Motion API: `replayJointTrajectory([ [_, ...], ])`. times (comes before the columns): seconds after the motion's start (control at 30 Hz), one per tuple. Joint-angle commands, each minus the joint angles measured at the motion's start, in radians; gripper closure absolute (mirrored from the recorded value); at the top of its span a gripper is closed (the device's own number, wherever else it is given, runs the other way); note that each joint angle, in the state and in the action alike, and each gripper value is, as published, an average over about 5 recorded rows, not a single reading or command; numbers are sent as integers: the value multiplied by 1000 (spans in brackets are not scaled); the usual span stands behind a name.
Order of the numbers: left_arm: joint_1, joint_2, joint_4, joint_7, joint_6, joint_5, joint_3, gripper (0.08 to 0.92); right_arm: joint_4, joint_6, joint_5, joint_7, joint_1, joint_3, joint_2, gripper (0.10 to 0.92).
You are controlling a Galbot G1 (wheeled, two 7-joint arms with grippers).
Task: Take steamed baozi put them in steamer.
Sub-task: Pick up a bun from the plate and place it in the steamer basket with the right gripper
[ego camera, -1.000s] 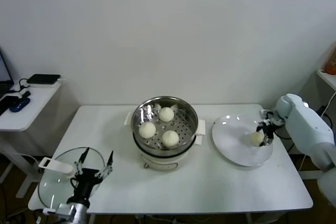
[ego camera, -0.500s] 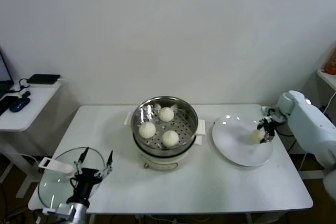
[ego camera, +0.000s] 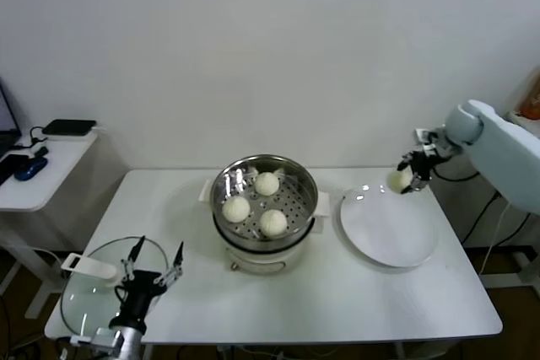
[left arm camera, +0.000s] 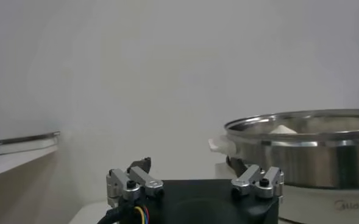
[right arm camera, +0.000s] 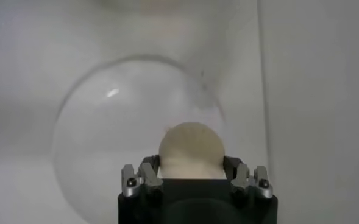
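My right gripper (ego camera: 404, 179) is shut on a cream-white baozi (ego camera: 395, 181), held in the air above the far edge of the white plate (ego camera: 388, 238). In the right wrist view the same baozi (right arm camera: 191, 146) fills the gap between the fingers of the right gripper (right arm camera: 191, 165), with the plate (right arm camera: 100, 128) below it. The shiny steamer (ego camera: 308, 187) stands mid-table and holds three baozi (ego camera: 267, 183), (ego camera: 236, 208), (ego camera: 272, 222). My left gripper (ego camera: 158, 248) stays parked and open at the near left corner; from the left gripper (left arm camera: 188, 167) the steamer (left arm camera: 313, 152) shows off to one side.
A round glass lid (ego camera: 89, 301) lies at the table's near left corner under the left arm. A low side table (ego camera: 42, 183) with dark devices stands further left. The wall rises just behind the white table (ego camera: 337, 292).
The right gripper has closed on the baozi, lifted it off the plate and carried it up and towards the far side. The left arm has not moved.
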Motion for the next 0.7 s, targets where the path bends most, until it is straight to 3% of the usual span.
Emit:
replayJointTrajectory([
  [0.03,0,0,-4,0,-6,9,4,177,263,-155,516,34,422,-454,21,347],
  [0.37,18,9,-23,-1,-12,26,4,177,247,-200,645,67,471,-508,216,347],
  [0.7,31,19,-37,-2,-1,30,1,177,128,-208,666,82,390,-531,420,347],
])
